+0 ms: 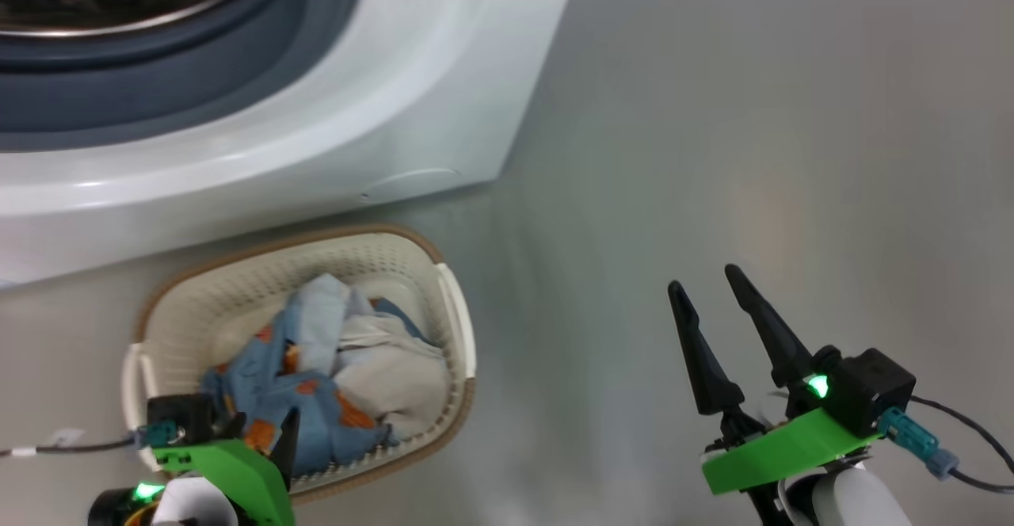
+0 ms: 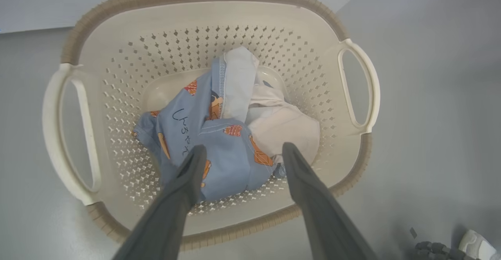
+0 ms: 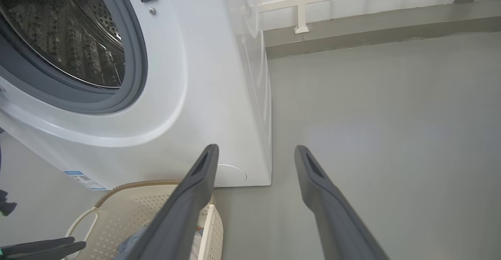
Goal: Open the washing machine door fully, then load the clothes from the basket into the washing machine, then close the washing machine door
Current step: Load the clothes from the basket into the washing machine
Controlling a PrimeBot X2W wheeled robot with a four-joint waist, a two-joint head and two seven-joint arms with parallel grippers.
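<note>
The washing machine stands at the upper left, its steel drum uncovered inside the grey seal; the washing machine door is out of view. In front of it on the floor sits the basket, holding the clothes: a light blue printed garment and a white garment. My left gripper hangs open just above the blue garment, at the basket's near side, holding nothing. To the right of the basket, my right gripper is open and empty over bare floor.
Grey floor stretches to the right of the machine and basket. A low wall ledge with a white railing runs behind. A blue label marks the machine's lower corner. Cables trail from both wrists.
</note>
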